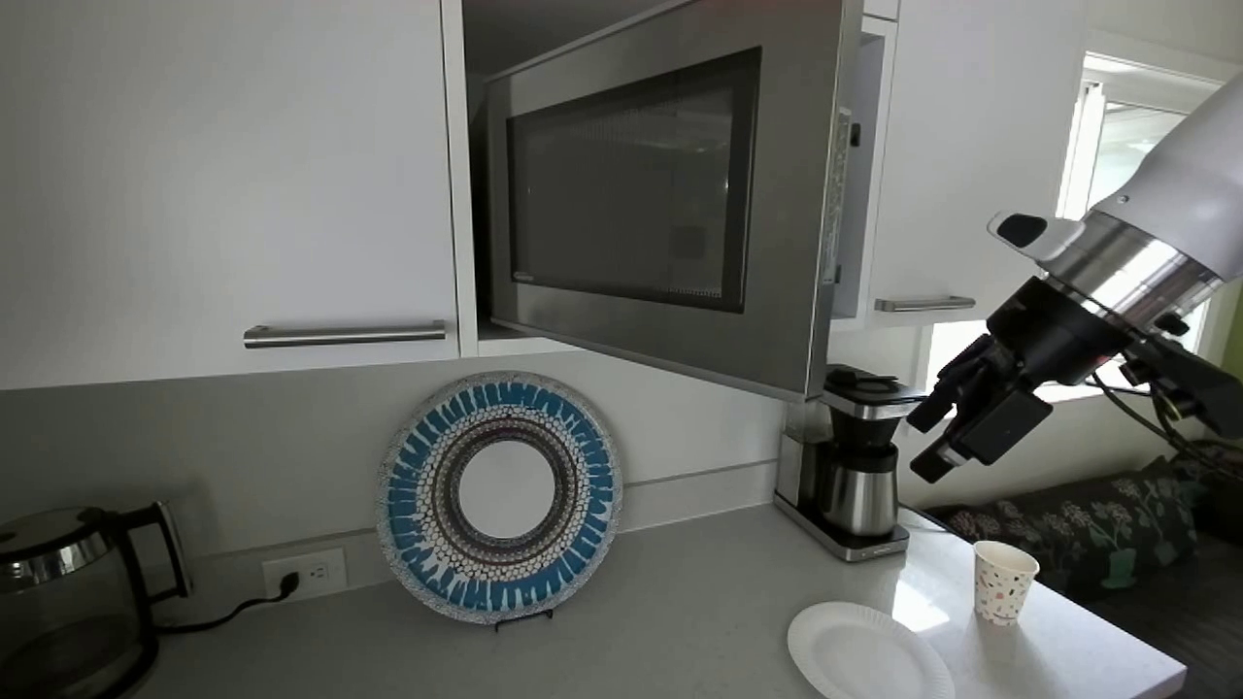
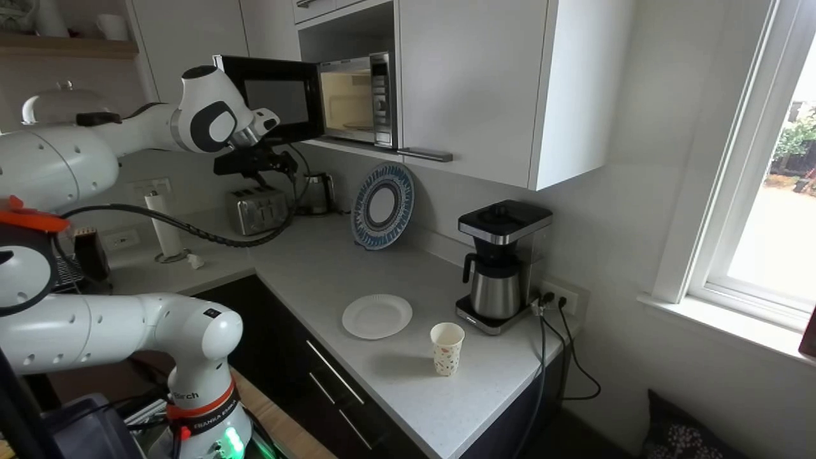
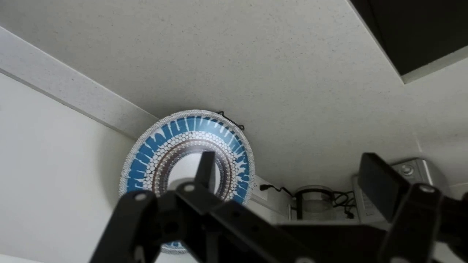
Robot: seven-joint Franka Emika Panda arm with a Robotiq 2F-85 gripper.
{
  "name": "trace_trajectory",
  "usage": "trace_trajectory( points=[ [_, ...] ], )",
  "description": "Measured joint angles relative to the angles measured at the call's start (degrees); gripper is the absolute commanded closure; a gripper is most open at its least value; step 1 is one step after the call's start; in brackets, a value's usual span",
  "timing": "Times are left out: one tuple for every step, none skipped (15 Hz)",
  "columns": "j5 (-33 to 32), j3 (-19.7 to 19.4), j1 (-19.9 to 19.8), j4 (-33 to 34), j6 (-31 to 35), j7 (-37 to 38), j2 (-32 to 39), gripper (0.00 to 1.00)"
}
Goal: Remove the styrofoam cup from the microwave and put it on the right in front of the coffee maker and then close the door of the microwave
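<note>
On arm [image 2: 121, 328], "Birch" [image 2: 186, 396], "FRANKA EMIKA" [image 2: 215, 415], microwave [image 2: 383, 102] open

Microwave door [image 1: 655, 194]: smooth steel-look frame, glossy dark glass pane [image 1: 626, 180]. Coffee maker [image 2: 503, 223]: glossy black plastic-look top, shiny metal trim. Carafe [image 2: 496, 294]: polished metal body. Cup [image 2: 447, 349]: paper-look, matt, smooth. White plate [image 2: 377, 317]: paper-look, matt, fluted rim. Counter [image 3: 278, 73]: smooth, stone-like, soft sheen. Blue platter [image 3: 181, 170]: glossy glaze-like sheen. Gripper [image 3: 287, 164]: matt black. Arm [image 2: 70, 162]: smooth plastic-look shell.

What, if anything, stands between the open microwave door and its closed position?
Possibly the arm, which partly hides the door in an exterior view; whether it reaches into the swing is unclear. Nothing else visible blocks it.
</note>
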Motion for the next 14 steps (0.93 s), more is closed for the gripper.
trace_trajectory(
  points=[
    [1.6,0.0,1.1,0.0,0.6,-0.5,0.0,0.0],
    [3.4,0.0,2.4,0.0,1.2,-1.0,0.0,0.0],
    [5.3,-0.1,3.8,0.0,1.7,-1.4,0.0,0.0],
    [7.3,-0.1,5.3,0.0,2.3,-1.8,0.0,0.0],
    [9.1,-0.1,6.6,0.0,3.1,-2.2,0.0,0.0],
    [10.1,0.0,7.8,0.0,4.4,-2.6,0.0,0.0],
    [10.9,0.2,8.7,0.0,5.8,-3.1,0.1,0.0],
    [11.5,0.4,9.5,0.0,7.5,-3.7,0.3,0.0],
    [11.8,0.9,10.2,-0.1,9.5,-4.2,0.5,0.0],
    [12.0,1.3,11.0,-0.2,11.4,-4.6,0.9,0.0],
    [12.3,1.7,11.7,-0.2,13.1,-5.0,1.3,0.0],
    [12.8,1.9,12.7,-0.3,14.5,-5.4,1.7,0.0],
    [13.3,2.0,13.8,-0.3,15.5,-5.7,2.1,0.0],
    [13.8,2.0,14.9,-0.2,16.4,-5.9,2.4,0.0]
  ],
)
